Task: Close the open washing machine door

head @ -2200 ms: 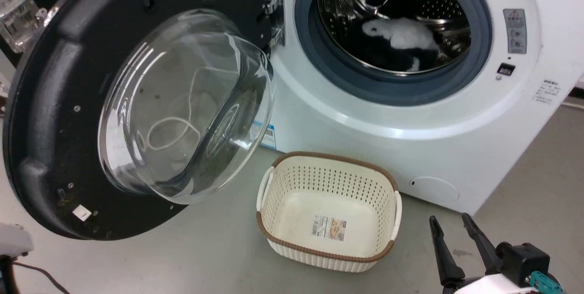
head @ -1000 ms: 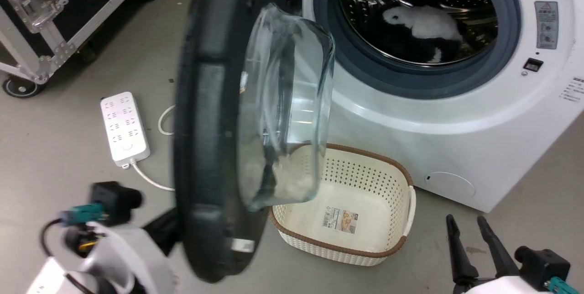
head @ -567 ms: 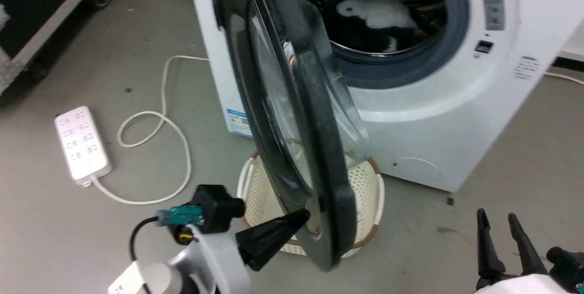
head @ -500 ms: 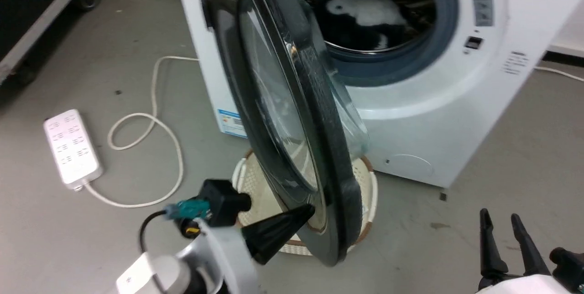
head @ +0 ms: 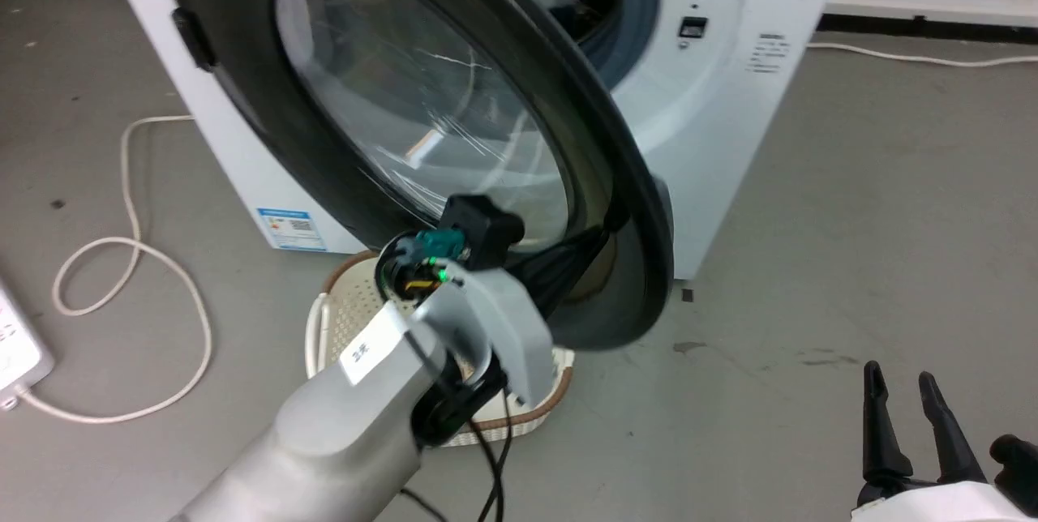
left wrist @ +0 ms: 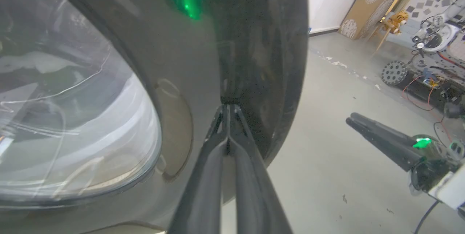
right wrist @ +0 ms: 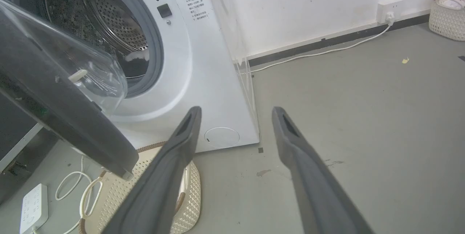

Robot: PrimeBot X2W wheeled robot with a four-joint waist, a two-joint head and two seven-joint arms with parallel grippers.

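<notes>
Standing ajar at an angle to the smooth white washing machine [head: 730, 100], the washing machine door [head: 422, 109] is a large disc: a wide glossy black rim around clear glass streaked with reflections. Its left edge lies close to the machine's front, while its right edge stands out over the grey floor [head: 851, 222]. In the right wrist view the glass bulges from the door's inner face as a clear bowl. Behind it, a grey rubber ring frames the perforated steel drum [right wrist: 109, 27]. A cream perforated plastic basket [head: 340, 319] with a brown woven rim sits on the floor under the door's lower edge.

The left gripper [left wrist: 228, 108] has its two long dark fingers pressed together with nothing between them, and their tips touch the outer face of the black rim near its lower right edge. Its pale grey forearm rises from the head view's bottom edge, slanting up and right to the door.

The right gripper [head: 898, 374] is spread and empty, low over bare floor and well apart from the door, fingers pointing forward.
</notes>
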